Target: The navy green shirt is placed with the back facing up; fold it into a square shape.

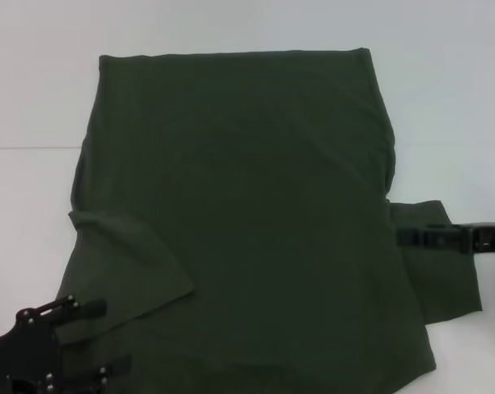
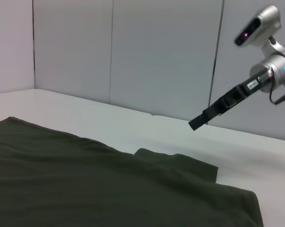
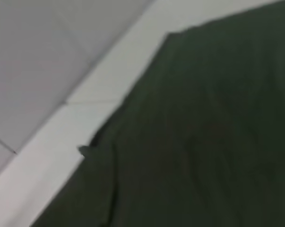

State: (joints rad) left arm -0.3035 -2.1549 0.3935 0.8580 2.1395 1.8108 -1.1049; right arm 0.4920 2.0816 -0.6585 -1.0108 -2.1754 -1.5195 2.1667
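Note:
The navy green shirt [image 1: 247,205] lies flat on the white table, plain side up, with no lettering showing. Its left sleeve [image 1: 124,271] is folded in onto the body. Its right sleeve [image 1: 440,271] lies spread out to the side. My left gripper [image 1: 102,336] is open and empty at the shirt's near left corner, next to the folded sleeve. My right gripper [image 1: 403,238] is over the right sleeve, where it joins the body. In the left wrist view it [image 2: 195,125] hangs above the cloth [image 2: 85,189], its fingers apart and holding nothing. The right wrist view shows the shirt [image 3: 203,142], the table and the wall.
The white table [image 1: 34,82] reaches beyond the shirt at the far side and on both sides. A grey panelled wall [image 2: 133,52] stands behind the table's edge.

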